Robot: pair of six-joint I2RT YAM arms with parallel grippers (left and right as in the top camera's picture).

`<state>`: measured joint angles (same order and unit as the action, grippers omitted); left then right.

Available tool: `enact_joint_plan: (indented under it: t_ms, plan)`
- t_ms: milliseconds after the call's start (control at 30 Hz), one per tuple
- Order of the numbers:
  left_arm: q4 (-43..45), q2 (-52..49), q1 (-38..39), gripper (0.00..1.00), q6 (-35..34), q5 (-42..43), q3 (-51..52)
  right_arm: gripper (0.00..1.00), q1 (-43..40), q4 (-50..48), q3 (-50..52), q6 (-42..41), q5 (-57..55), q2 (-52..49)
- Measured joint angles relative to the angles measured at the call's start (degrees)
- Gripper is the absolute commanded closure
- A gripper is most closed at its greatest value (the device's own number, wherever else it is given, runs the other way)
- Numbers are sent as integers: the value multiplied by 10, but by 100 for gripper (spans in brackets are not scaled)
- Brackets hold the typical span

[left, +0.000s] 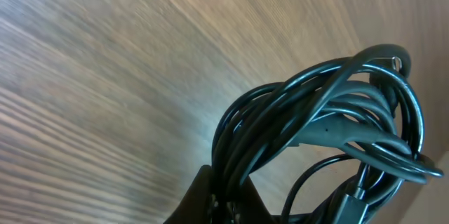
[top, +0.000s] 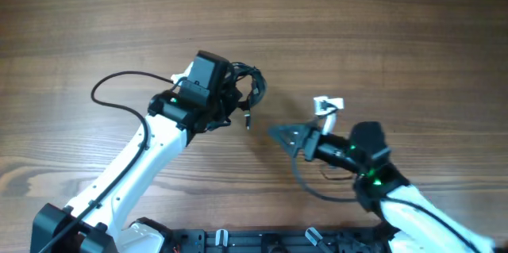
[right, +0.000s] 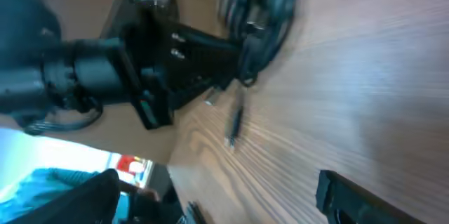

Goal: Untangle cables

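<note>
L gripper (top: pixel 232 97) was clamped tight on the cables (top: pixel 254 86), a knotted black coil bunched at its tip, approx over the middle of the table (top: pixel 381 15), w/ one plug end (top: pixel 248 120) dangling below (coil looked lifted off the wood, couldn't be sure). R gripper (top: pixel 305 120) sat near, to the right, apart from the coil, jaws spread wide, nothing btwn them.
</note>
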<state>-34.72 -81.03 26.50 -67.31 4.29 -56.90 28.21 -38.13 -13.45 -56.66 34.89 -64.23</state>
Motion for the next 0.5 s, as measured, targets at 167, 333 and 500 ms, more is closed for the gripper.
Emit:
enact_joint_plan:
  t_ms: [167, 333, 500]
  plan:
    - [0, 0, 11, 96, -8, 7, 0, 4, 20, -165, -4, -123, -33, -144]
    - [0, 0, 11, 96, -12, 17, 0, 11, 20, -272, -2, -203, -30, -245]
    - [0, 0, 12, 96, -12, 18, 0, 26, 20, -324, -1, -250, -19, -267]
